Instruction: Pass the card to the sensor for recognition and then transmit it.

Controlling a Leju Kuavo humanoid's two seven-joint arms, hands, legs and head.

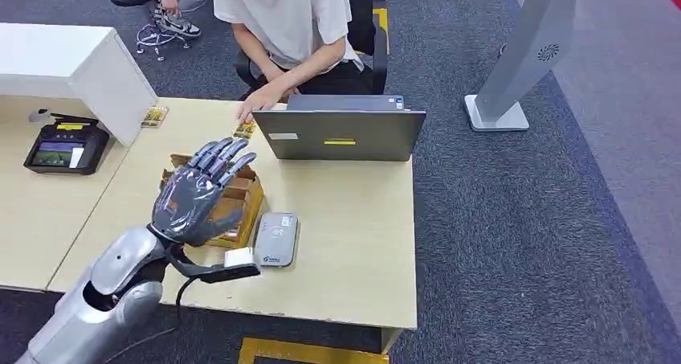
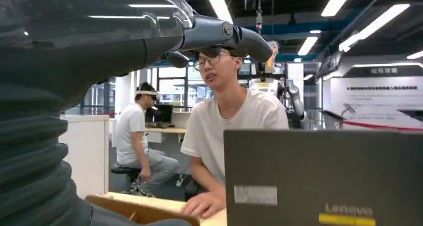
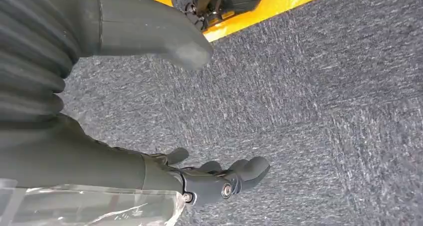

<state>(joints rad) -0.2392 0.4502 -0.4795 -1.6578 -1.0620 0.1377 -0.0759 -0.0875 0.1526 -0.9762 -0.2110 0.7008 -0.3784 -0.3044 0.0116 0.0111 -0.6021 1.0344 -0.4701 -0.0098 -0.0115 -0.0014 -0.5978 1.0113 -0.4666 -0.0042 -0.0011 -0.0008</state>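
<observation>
Here, the left hand [image 1: 201, 191] is being held released, fingers spread and pointing far-right, above the cardboard box [image 1: 243, 197]. A card [image 1: 243, 129] is lying flat on the table [image 1: 353, 219] just left of the laptop [image 1: 341, 135], at a person's hand [image 1: 258, 100], its long axis running roughly near to far. The sensor [image 1: 276, 239] is sitting just right of the box. The right hand [image 3: 209, 178] is hanging empty over carpet [image 3: 324, 111], thumb and fingers apart.

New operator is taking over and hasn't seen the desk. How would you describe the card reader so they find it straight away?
Start at the laptop on the wooden table, then look toward the table's near edge. The card reader lies flat there, just right of the cardboard box under the left hand. It is the only small grey slab with rounded corners; the black terminal sits far to the left.
</observation>
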